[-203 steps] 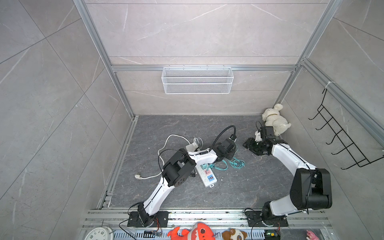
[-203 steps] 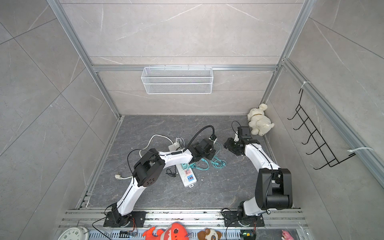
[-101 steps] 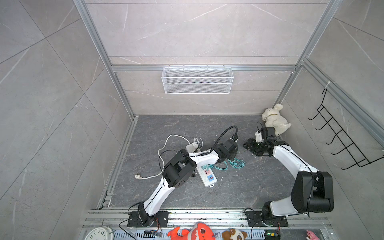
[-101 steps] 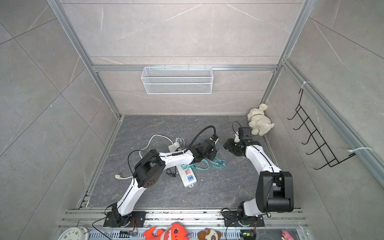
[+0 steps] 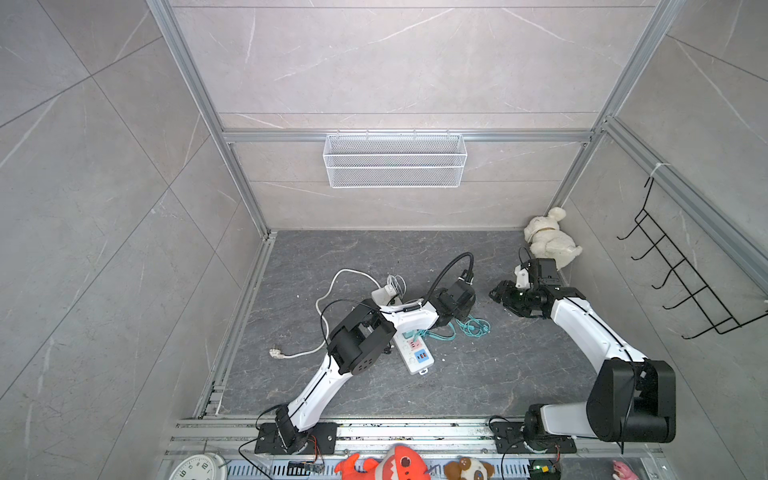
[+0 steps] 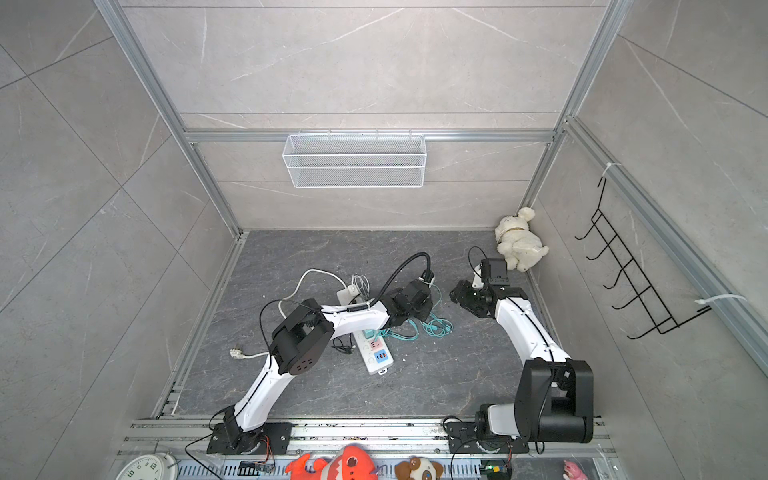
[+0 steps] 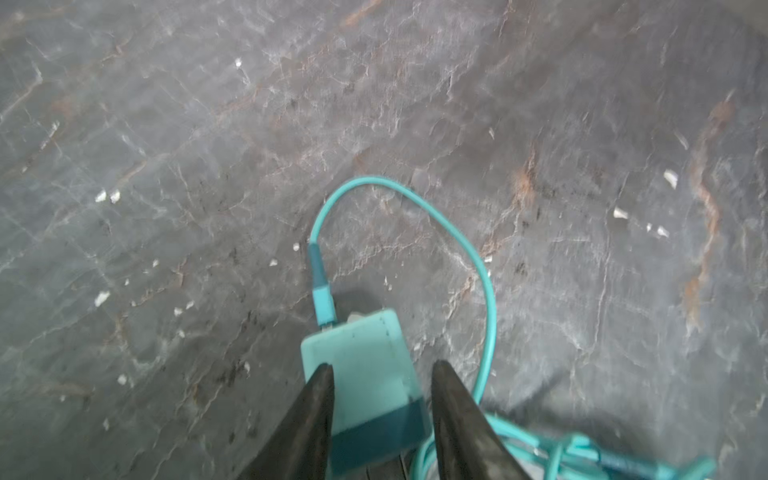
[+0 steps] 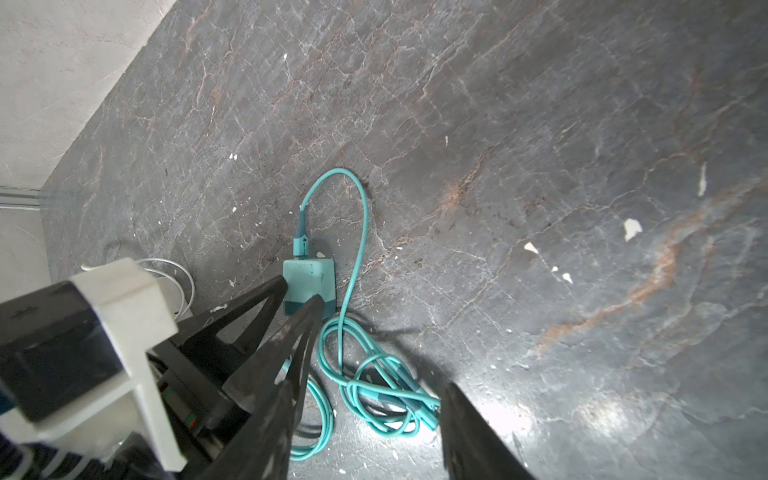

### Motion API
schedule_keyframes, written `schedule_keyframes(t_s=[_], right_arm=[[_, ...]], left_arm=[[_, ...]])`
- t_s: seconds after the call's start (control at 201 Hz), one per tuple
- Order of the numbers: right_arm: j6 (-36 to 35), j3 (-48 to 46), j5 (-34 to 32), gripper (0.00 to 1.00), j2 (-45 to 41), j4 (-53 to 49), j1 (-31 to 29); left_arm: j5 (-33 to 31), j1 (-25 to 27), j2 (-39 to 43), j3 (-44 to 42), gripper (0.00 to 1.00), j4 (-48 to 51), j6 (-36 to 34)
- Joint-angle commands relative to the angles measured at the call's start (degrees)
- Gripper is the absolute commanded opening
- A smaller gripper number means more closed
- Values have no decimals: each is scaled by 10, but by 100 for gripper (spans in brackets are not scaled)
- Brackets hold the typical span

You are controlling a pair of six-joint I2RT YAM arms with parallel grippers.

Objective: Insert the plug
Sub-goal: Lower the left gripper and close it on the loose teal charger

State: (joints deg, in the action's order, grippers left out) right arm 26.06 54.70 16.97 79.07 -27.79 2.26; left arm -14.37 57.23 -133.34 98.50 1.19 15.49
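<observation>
**Left gripper** (image 7: pixel 382 365): jaws straddle the teal adapter (image 7: pixel 370 386), with a finger (image 7: pixel 307 415) close against each flank. I cannot tell whether they pinch it yet. The adapter lies flat on the slate floor (image 7: pixel 187 145). Its long axis runs straight out from my wrist, in line with the fingers. The teal cable (image 7: pixel 370 179) leaves its far end, arcs round and comes back past one finger. I cannot see the prongs.

**Right gripper** (image 8: pixel 370 390): jaws wide apart and empty, hanging above the bunched part of that cable, just beside the adapter. So the left arm is on the thing and the right is the near spare.

**Next out:** the white power strip (image 5: pixel 415 365), seen in both top views. It lies behind my left wrist, partly under the forearm, with its long axis slanting toward the front rail.

**Judgement:** the carry goes back toward my own elbow. The adapter will likely need turning so its prong face meets the strip's top. The cable may drag.

**Beyond:** a white charger (image 5: pixel 384 294) by the strip's far end, a plush dog (image 5: pixel 548 241) in the far corner, and a wire basket (image 5: pixel 395 162) on the back wall.

**Count:** one teal adapter, one white charger, one teal cable, one strip, one dog, one basket.
</observation>
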Motion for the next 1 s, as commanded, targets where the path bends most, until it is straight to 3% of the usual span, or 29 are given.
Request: schedule_keyframes(t_s=[0.0, 0.194, 0.343, 0.647, 0.99], right_arm=[[-11, -7, 4, 58, -17, -16, 4], [-14, -10, 5, 58, -22, -18, 6], [-17, -12, 10, 59, -23, -18, 8], [-20, -13, 18, 59, -27, -15, 12], [-23, -18, 27, 59, -37, -13, 15]], left_arm=[[-1, 2, -19, -3, 42, 24, 13], [2, 2, -18, -5, 40, 26, 16], [-11, 2, -9, -8, 52, 42, 29], [-31, 7, 12, -19, 53, 50, 34], [-33, 7, 3, -16, 42, 41, 18]])
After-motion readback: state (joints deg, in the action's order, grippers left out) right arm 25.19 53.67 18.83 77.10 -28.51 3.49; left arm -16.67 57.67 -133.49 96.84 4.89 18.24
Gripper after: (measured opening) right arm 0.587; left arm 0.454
